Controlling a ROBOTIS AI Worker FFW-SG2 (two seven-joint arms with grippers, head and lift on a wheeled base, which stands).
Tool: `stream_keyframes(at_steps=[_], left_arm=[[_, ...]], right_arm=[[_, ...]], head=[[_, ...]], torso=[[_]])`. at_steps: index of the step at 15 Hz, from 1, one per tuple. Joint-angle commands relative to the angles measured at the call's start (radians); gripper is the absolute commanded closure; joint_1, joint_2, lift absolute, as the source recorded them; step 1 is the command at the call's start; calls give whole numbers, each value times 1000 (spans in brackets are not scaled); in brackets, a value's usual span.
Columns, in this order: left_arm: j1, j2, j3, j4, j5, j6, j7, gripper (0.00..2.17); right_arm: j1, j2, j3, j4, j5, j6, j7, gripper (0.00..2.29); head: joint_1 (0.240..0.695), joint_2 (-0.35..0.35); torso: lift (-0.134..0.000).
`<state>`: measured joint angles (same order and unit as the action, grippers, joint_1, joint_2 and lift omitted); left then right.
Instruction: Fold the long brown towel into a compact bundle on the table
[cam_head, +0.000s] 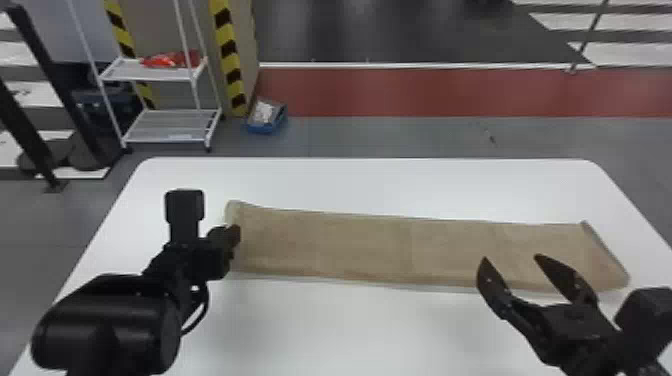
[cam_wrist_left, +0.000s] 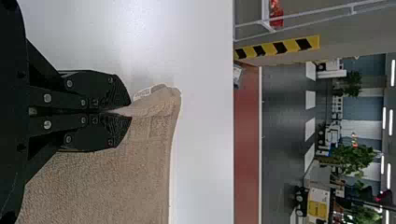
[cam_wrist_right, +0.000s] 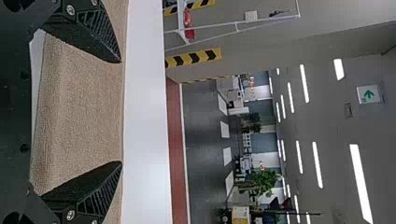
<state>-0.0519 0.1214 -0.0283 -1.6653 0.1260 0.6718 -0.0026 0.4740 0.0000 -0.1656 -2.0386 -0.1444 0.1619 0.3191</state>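
A: Where is the brown towel (cam_head: 360, 247) lying?
B: It's lying spread out across the white table (cam_head: 350, 330), its long axis running left to right with a slight slant.
A: And what is the left gripper (cam_wrist_left: 130, 112) doing?
B: It's pinching the towel's left end near a corner, fingers pressed together on the cloth, a small white tag (cam_wrist_left: 141, 93) showing just beside the tips.
A: So nearly the whole length is stretching away to that gripper's right?
B: Yes — and that's what the next move is hinging on. As I'm judging it, the first fold is calling for a lift and a carry rightward, along the long axis.
A: What about the right gripper (cam_head: 511, 258)?
B: Its fingers are standing wide apart around empty space, over the near long edge towards the right end. It's being the nearer one to that end; it's not touching the cloth.
A: Any risk?
B: With only one corner being pinched, the far corner may be trailing and twisting the fold.
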Motion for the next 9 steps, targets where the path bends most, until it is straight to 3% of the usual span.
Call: stream_keyframes(at_steps=[1,3,5,9], left_arm=[[23,-9,-13,-126,20,116,1,1720],[23,-13,-53,-195,60,159,33,1720],[4,-31,-122,-235,83,190,73,1720],[-62,-112,-278,-220,84,205,151,1720]], right_arm=[[-1,1,2,3,-6,-3,0,113],[-1,1,-3,6,-20,-3,0,113],[-1,-20,-34,12,-57,-9,-2,97],[-17,-89,-63,67,-132,-34,-8,83]], head=[[695,0],[695,-12],[695,-46],[695,-153]], torso=[[-110],[-110],[-110],[-110]])
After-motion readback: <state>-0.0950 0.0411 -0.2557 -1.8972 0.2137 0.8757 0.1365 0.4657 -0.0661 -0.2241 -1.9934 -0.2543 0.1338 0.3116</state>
